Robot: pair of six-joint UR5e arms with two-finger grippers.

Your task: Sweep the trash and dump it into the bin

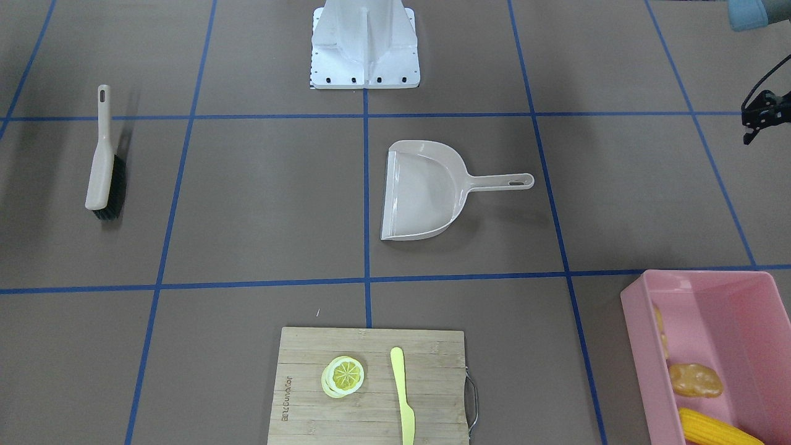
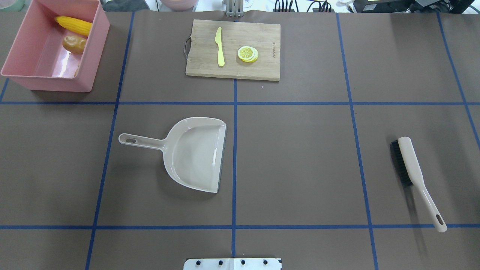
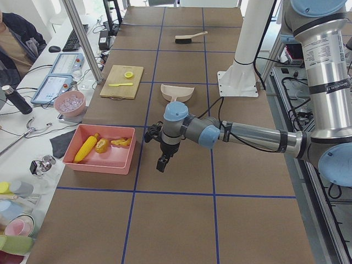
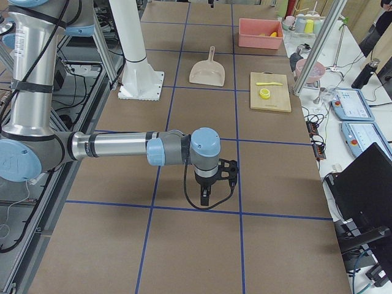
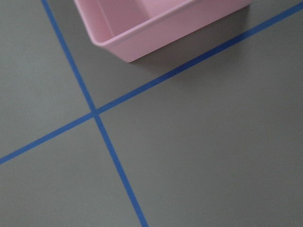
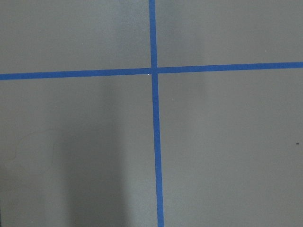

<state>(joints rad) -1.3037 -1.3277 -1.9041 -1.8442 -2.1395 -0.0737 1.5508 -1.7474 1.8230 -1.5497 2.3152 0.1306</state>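
The trash lies inside the pink bin (image 2: 48, 83) at the far left corner: a yellow corn cob (image 2: 73, 24), an orange-brown potato-like lump (image 2: 74, 44) and a tan ginger root (image 3: 122, 142). The beige dustpan (image 2: 195, 153) rests empty mid-table. A brush (image 2: 412, 168) lies at the right. My left gripper (image 3: 162, 162) hangs above bare table beside the bin with nothing in it. Only its edge shows in the front view (image 1: 763, 117), so I cannot tell its state. My right gripper (image 4: 205, 196) points down over bare table past the brush, and I cannot tell its state.
A wooden cutting board (image 2: 262, 37) at the far middle carries a lemon slice (image 2: 248, 53) and a yellow knife (image 2: 219, 47). The robot's white base (image 1: 364, 43) stands at the near edge. Blue tape lines grid the brown table. A seated person (image 3: 14, 38) is beyond the far edge.
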